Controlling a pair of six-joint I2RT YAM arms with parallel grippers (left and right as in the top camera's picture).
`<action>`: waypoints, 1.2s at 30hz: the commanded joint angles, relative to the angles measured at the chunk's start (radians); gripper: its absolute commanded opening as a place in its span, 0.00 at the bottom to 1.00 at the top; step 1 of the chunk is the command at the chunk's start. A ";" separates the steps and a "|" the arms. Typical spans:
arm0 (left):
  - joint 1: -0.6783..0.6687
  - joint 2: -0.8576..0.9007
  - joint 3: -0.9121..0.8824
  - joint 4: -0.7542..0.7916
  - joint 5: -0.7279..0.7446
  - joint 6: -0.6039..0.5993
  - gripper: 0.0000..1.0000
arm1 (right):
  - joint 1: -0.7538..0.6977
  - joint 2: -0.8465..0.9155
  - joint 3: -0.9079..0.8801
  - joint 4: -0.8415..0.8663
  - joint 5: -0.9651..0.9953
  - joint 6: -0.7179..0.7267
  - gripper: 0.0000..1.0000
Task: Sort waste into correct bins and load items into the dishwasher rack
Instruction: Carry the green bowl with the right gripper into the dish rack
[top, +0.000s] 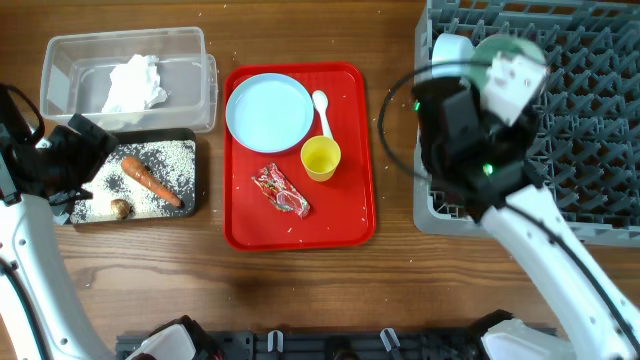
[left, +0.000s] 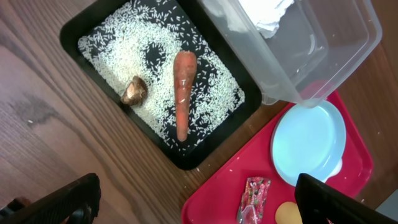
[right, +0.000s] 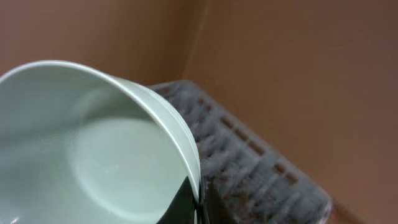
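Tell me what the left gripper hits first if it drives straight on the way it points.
Most likely the rice in the black tray; the left gripper is open above it. Depth is unclear, so the tray's edge could come first.

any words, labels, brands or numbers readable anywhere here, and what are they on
No text can be read in any view.
red-and-white wrapper: printed pattern, too small and blurred to read.
pale blue plate, yellow cup, bowl pinched in the right tool, grey rack: no marking shows.
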 joint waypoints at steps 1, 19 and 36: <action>0.005 -0.006 0.016 0.000 -0.002 -0.015 1.00 | -0.073 0.116 0.003 0.205 0.134 -0.550 0.04; 0.005 -0.006 0.016 0.000 -0.002 -0.015 1.00 | -0.029 0.470 0.003 0.459 0.141 -1.126 0.04; 0.005 -0.006 0.016 0.000 -0.002 -0.015 1.00 | -0.012 0.478 -0.040 0.362 0.024 -1.114 0.36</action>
